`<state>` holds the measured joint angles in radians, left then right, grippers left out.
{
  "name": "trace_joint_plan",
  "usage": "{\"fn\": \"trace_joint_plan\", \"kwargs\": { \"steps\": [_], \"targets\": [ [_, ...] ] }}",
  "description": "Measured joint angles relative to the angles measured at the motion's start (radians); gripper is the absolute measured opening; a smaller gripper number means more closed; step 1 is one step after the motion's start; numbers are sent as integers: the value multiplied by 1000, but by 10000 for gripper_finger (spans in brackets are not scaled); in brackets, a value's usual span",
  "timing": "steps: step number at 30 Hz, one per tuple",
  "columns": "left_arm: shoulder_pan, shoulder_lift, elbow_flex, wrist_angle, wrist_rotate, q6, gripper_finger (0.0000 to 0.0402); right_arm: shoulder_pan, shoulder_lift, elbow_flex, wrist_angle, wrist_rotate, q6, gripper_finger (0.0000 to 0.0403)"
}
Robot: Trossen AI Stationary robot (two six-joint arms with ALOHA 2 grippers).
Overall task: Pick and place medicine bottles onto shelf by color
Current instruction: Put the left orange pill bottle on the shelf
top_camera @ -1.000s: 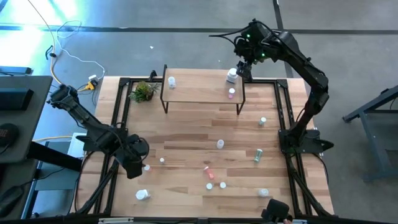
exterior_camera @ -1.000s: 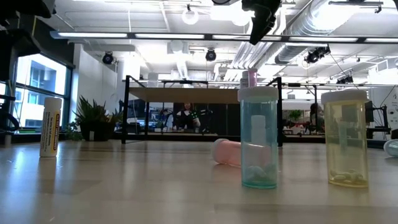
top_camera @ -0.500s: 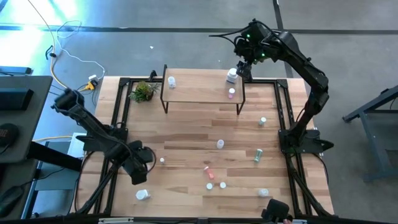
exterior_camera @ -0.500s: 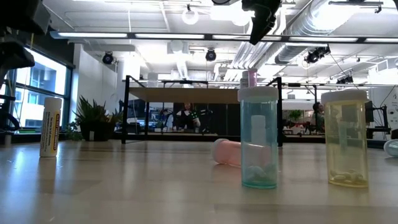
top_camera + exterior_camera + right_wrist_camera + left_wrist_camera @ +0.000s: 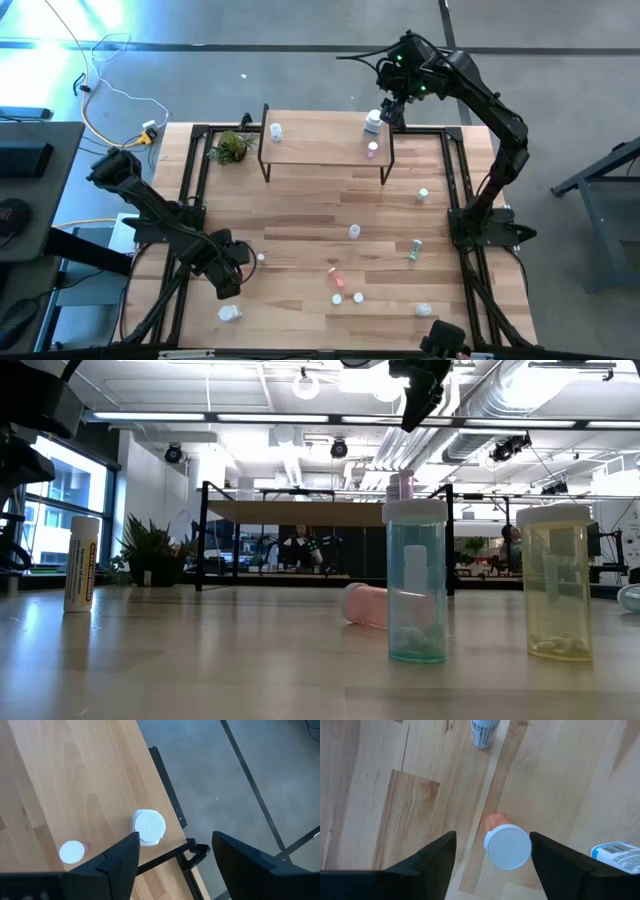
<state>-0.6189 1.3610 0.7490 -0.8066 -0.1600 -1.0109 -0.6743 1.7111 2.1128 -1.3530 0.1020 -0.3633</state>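
Jaws: both pairs spread, neither holding anything.
Table: bottles scattered over its near half.
Shelf: at the far edge, carrying a white jar, a pink bottle and another white bottle.
Right gripper: above the shelf's right end, over the white jar.
Left gripper: low over the near-left table, an orange bottle with a white cap standing between its fingers.
Risk: closing off-centre could tip the upright bottle.
Change: the left gripper has come down; the right arm is unmoved.
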Motion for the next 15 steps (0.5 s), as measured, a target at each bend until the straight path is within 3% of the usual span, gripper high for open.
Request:
{"fn": "trace_joint_plan", "kwargs": {
  "steps": [10, 15],
  "targets": [
    [0, 0, 0, 1, 2, 10, 141, 0, 0, 0, -1, 0, 0, 240],
    [0, 0, 0, 19, 2, 8, 113, 0, 0, 0, -1, 0, 0, 240]
  ]
}}
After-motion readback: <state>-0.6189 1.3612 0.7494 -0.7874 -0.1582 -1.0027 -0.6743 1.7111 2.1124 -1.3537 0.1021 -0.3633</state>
